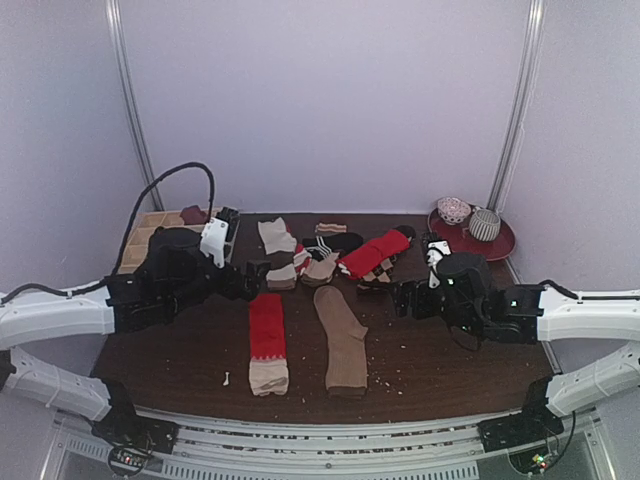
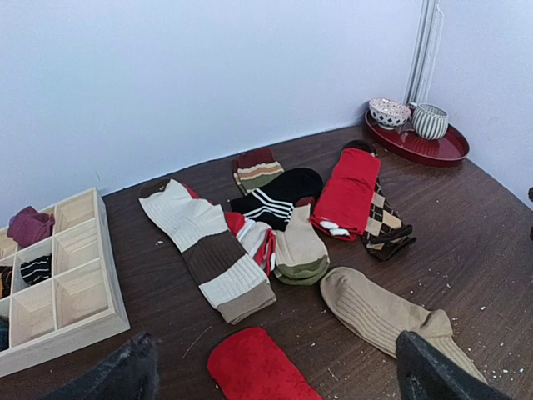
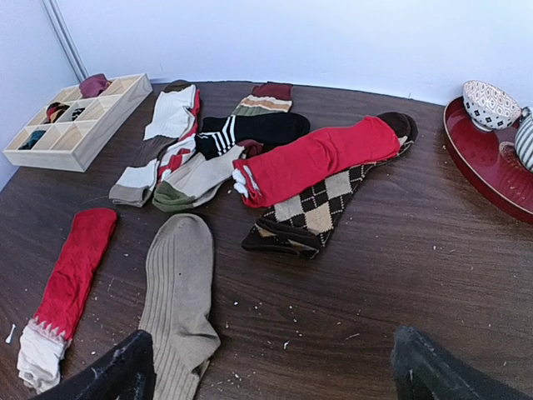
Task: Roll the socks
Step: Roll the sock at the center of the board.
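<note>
Close to the near edge of the table (image 1: 450,370), about mid-width, flat and unrolled: red sock (image 1: 267,340), cream end toward that edge. Just to its right, not touching: tan sock (image 1: 342,338), roughly parallel, slightly longer. Pale crumbs scattered around both.

A little farther in, above the wood on either side of the pair: left gripper (image 1: 257,278) near the red sock's far end, jaws spread wide, nothing between them. Right gripper (image 1: 402,298) off to the right of the tan sock's far end, likewise spread and empty.

Beyond, toward the middle of the far edge, a loose heap of other socks: white-ended red sock (image 1: 375,252) lying across a checked sock (image 3: 321,208), black-and-white striped sock (image 1: 335,242) just left of them.

At the far left corner, wooden divider tray (image 1: 140,240), a few dark bundles in its cells. At the far right corner, red plate (image 1: 497,247) bearing two bowls (image 1: 454,209).
</note>
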Controlling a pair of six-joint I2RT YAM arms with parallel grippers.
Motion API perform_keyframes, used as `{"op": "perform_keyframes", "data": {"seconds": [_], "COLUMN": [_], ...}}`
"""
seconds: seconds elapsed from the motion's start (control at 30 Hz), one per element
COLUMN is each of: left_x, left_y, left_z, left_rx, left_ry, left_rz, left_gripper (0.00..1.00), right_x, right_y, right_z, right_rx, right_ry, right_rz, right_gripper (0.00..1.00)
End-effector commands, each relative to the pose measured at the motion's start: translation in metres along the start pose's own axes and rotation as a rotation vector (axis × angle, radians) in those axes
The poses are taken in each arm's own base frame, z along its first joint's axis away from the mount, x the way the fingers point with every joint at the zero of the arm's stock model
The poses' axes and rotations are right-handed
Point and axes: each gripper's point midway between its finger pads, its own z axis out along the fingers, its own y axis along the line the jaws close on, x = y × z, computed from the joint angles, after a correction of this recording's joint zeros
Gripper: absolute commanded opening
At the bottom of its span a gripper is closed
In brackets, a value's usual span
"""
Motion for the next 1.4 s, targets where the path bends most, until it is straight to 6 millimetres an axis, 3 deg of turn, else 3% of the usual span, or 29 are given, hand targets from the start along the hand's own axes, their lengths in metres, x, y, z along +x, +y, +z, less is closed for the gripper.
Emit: {"op": "perform_keyframes", "data": {"seconds": [0.0,0.13,0.27,0.4,0.73,0.97,1.37], "left_x": [-0.017,-0.011,-0.002,0.004,0.025,0.029,0.030], "left_y": [-0.001,-0.009,-0.013,-0.015,-0.015,-0.016,-0.018], "left_z": [-0.008,-0.007,-0.006,-0.004,0.006,0.007,0.007], "left_rx": [0.012,0.057,0.084,0.092,0.082,0.085,0.097], "left_ry": [-0.079,-0.061,-0.040,-0.016,0.057,0.071,0.083], "left_rz": [0.009,0.027,0.035,0.045,0.063,0.067,0.074], "left_gripper": [0.98,0.98,0.98,0.98,0.98,0.98,0.98], "right_x": [0.017,0.040,0.081,0.105,0.156,0.180,0.211], "right_y": [0.003,0.024,0.048,0.075,0.130,0.140,0.143], "right_z": [-0.004,-0.008,-0.013,-0.023,-0.033,-0.025,-0.023], "right_rx": [-0.046,-0.244,-0.457,-0.612,-0.776,-0.808,-0.856], "right_ry": [0.054,0.013,0.024,0.004,0.029,0.092,0.225], "right_rz": [-0.134,-0.176,-0.233,-0.291,-0.593,-0.734,-0.718], "right_gripper": [1.00,1.00,1.00,1.00,0.94,0.90,0.76]}}
